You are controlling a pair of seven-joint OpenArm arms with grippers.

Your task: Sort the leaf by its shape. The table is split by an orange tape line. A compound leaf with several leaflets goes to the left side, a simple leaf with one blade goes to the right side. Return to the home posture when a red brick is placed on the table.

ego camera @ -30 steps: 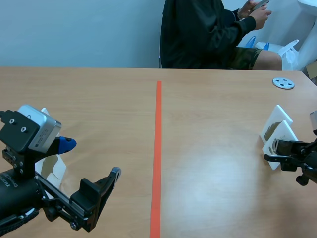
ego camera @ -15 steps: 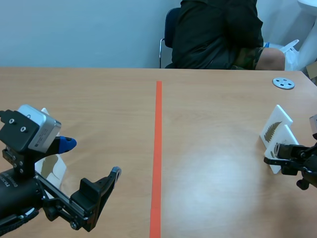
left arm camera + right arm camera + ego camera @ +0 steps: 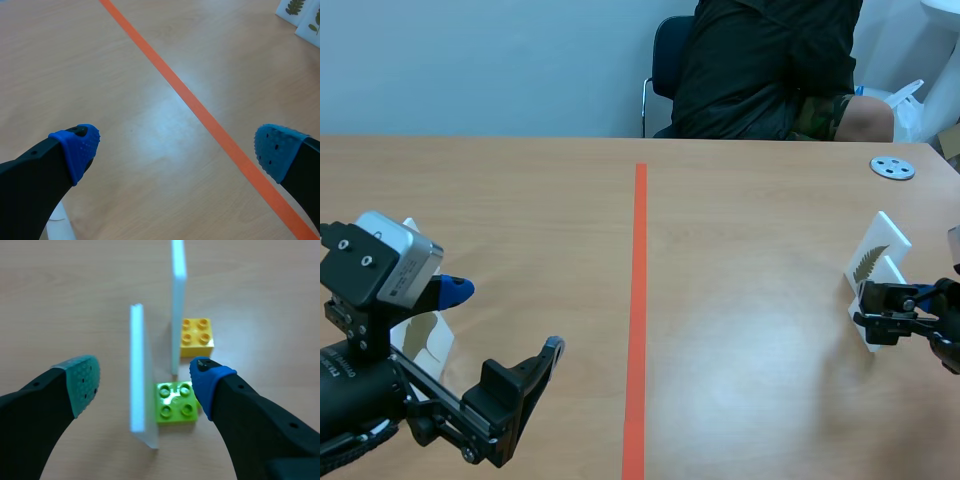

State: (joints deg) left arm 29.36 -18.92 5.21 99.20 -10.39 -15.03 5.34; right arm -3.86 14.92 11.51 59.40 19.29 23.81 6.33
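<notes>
1. Standing wide apart, the fingers of the left gripper (image 3: 503,320) hold nothing. It hangs low over the surface (image 3: 740,230), on the left side of the orange tape line (image 3: 638,300).
2. In the left wrist view, the tape line runs diagonally across the surface between the two blue pads (image 3: 80,147).
3. The right gripper (image 3: 885,305) sits low at the right edge of the surface. Its fingers are spread and grip nothing.
4. The front leaf card (image 3: 140,385) stands upright between the right gripper's fingers, clear of the grey-green pad. It is seated on a green brick (image 3: 175,402). The blue pad overlaps that brick; contact cannot be confirmed.
5. The rear leaf card (image 3: 876,250) stands upright just behind the front one, on a yellow brick (image 3: 196,333). Its face shows a feathery leaf with many leaflets. Both cards are on the right side of the tape line.
6. A third white card (image 3: 428,335) stands on the left side, partly hidden by the left arm. Its leaf shape cannot be determined.
7. A grey disc (image 3: 892,167) lies near the far right corner.
8. A person (image 3: 770,70) sits across the surface.
</notes>
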